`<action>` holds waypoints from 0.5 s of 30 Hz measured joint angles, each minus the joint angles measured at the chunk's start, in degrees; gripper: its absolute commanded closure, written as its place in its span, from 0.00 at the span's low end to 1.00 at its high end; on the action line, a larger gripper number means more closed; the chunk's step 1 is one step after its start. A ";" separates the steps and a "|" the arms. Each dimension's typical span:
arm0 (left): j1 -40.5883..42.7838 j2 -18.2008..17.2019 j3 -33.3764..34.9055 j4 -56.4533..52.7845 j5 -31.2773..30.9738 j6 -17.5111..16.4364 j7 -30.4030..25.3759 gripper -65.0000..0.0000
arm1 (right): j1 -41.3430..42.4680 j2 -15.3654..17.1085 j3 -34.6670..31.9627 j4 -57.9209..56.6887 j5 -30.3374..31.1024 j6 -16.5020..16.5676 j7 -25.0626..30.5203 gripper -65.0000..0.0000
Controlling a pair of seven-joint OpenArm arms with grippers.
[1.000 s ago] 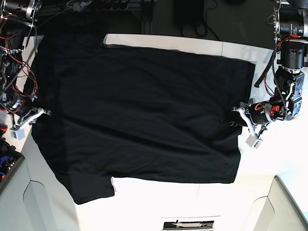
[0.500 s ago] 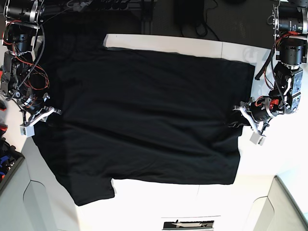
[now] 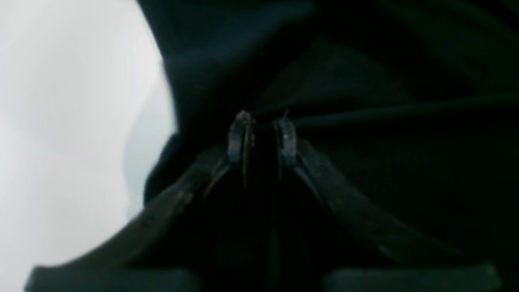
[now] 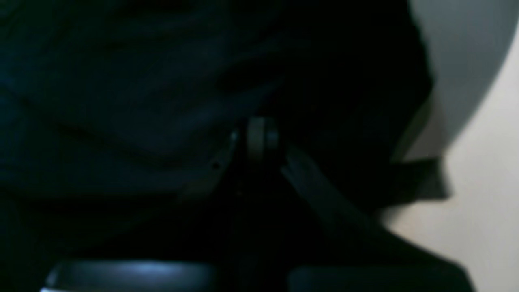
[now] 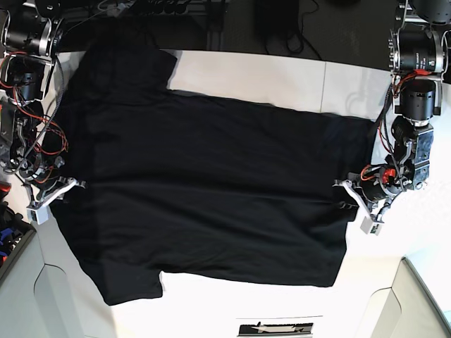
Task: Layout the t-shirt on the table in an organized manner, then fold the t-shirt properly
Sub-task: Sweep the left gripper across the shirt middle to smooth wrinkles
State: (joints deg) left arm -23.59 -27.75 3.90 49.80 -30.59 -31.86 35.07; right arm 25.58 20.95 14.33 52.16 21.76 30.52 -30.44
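Observation:
The black t-shirt (image 5: 211,183) lies spread flat across the white table (image 5: 246,74), sleeves at the view's left and hem at the right. My left gripper (image 5: 345,196) is at the hem edge, part open on the t-shirt. In the left wrist view (image 3: 263,121) the fingertips stand a little apart over black fabric (image 3: 365,81). My right gripper (image 5: 67,186) is at the shoulder end, shut on the t-shirt. In the right wrist view (image 4: 261,136) the closed tips are sunk in dark cloth (image 4: 121,101). The neck label and tag are hidden.
A thin dark seam (image 5: 323,84) crosses the table at the back right. Grey bins stand at the front left (image 5: 21,282) and front right (image 5: 423,296) corners. Dark cables and stands (image 5: 211,21) lie behind the table's far edge.
Both grippers have pulled the shirt toward the near edge of the table. More white table now shows behind it, and the far sleeve has come onto the tabletop.

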 measured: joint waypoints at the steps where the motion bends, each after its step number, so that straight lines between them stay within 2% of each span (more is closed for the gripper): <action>1: -0.04 -0.81 0.00 0.83 -0.94 -0.04 1.99 0.79 | 0.09 0.00 0.00 0.46 0.50 0.00 -0.48 1.00; 2: 0.15 -1.75 0.00 1.84 -2.21 -0.59 4.48 0.79 | 0.02 0.04 0.00 1.09 1.16 0.02 -1.68 1.00; 6: 2.19 -4.90 0.04 7.26 -12.85 -7.19 13.53 0.79 | -1.31 0.17 1.31 6.05 5.16 -0.07 -8.55 1.00; 10: 4.50 -6.60 0.22 14.01 -21.16 -7.58 15.61 0.79 | -4.33 0.15 2.89 13.46 8.61 -0.11 -11.78 1.00; 13: 6.88 -7.41 0.17 20.31 -22.99 -7.50 16.06 0.79 | -7.28 0.17 4.50 18.36 8.66 -0.07 -14.43 1.00; 15: 8.52 -6.58 0.20 24.98 -23.56 -7.52 16.57 0.79 | -9.77 0.13 5.40 20.41 8.79 -0.04 -15.15 1.00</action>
State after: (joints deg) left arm -15.07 -34.33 4.10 74.78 -54.15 -39.38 51.64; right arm 15.81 21.08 19.73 72.58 30.55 30.48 -45.58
